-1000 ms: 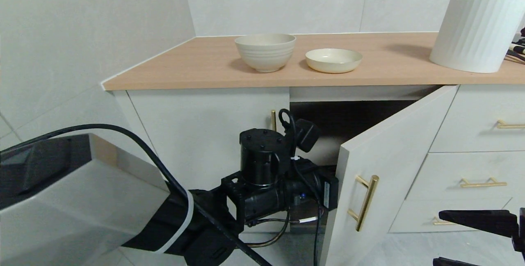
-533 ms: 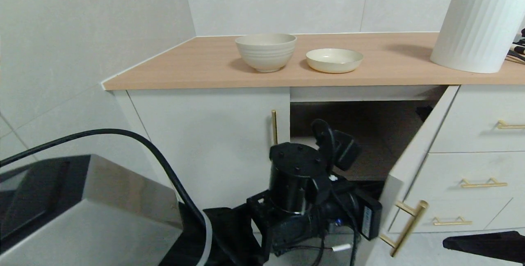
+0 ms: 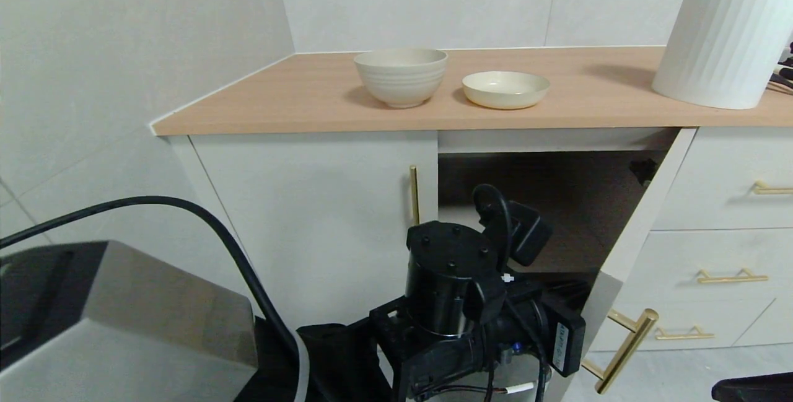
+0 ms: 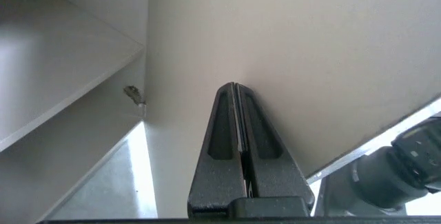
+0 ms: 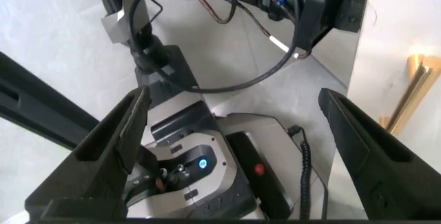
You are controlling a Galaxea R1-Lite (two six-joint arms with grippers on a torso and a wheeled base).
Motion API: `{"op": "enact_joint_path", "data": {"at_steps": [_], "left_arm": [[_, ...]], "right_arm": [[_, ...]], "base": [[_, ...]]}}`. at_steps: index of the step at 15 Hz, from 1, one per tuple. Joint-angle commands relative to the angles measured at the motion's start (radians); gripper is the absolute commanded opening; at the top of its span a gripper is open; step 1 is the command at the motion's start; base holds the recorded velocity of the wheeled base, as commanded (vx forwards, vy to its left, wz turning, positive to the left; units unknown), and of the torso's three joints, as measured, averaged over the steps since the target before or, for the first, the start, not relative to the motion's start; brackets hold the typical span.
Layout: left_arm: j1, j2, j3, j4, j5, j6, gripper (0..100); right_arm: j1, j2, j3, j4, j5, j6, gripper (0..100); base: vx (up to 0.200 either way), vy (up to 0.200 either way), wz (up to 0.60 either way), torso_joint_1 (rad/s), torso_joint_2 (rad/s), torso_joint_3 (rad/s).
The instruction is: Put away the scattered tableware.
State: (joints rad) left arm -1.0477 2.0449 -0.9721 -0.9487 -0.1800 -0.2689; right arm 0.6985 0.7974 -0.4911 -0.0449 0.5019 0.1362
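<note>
A beige ribbed bowl [image 3: 401, 77] and a shallow cream plate [image 3: 505, 89] stand side by side on the wooden counter [image 3: 297, 104]. Below them the cabinet's right door [image 3: 644, 216] is swung wide open, showing a dark interior with a shelf [image 3: 557, 247]. My left arm's wrist [image 3: 458, 297] sits low in front of the opening, beside the door's inner face. My left gripper [image 4: 236, 124] is shut with nothing in it, its tip against the pale door panel [image 4: 310, 58]. My right gripper [image 5: 238, 134] is open and empty, low over the floor; its dark tip [image 3: 753, 389] shows at the head view's lower right corner.
A tall white ribbed container [image 3: 725, 33] stands at the counter's right end. Drawers with gold handles [image 3: 731, 276] lie right of the open door, whose own gold handle [image 3: 622, 349] juts outward. The left door [image 3: 310, 216] is closed. A tiled wall bounds the left side.
The cabinet door has swung much farther open, with my left arm moving right along it. My right gripper has shifted and nearly left the head view.
</note>
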Motion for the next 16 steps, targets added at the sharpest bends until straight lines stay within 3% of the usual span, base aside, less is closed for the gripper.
{"op": "enact_joint_path", "data": {"at_steps": [1, 7, 12, 16], "left_arm": [[0.020, 0.028, 0.001, 0.011, 0.027, 0.002, 0], [0.113, 0.064, 0.032, 0.024, 0.031, 0.005, 0], [0.124, 0.086, -0.005, 0.024, 0.031, 0.005, 0], [0.124, 0.080, -0.013, 0.025, 0.033, 0.004, 0]], "right_arm": [[-0.001, 0.012, -0.003, 0.002, -0.003, -0.001, 100], [-0.063, 0.071, 0.002, -0.007, -0.011, 0.000, 100], [-0.063, 0.071, 0.002, -0.007, -0.011, 0.000, 100], [-0.063, 0.069, 0.003, -0.007, -0.011, 0.000, 100]], "base": [[0.000, 0.000, 0.00, 0.000, 0.00, 0.000], [0.000, 0.000, 0.00, 0.000, 0.00, 0.000], [0.000, 0.000, 0.00, 0.000, 0.00, 0.000], [-0.200, 0.000, 0.00, 0.005, 0.01, 0.000]]}}
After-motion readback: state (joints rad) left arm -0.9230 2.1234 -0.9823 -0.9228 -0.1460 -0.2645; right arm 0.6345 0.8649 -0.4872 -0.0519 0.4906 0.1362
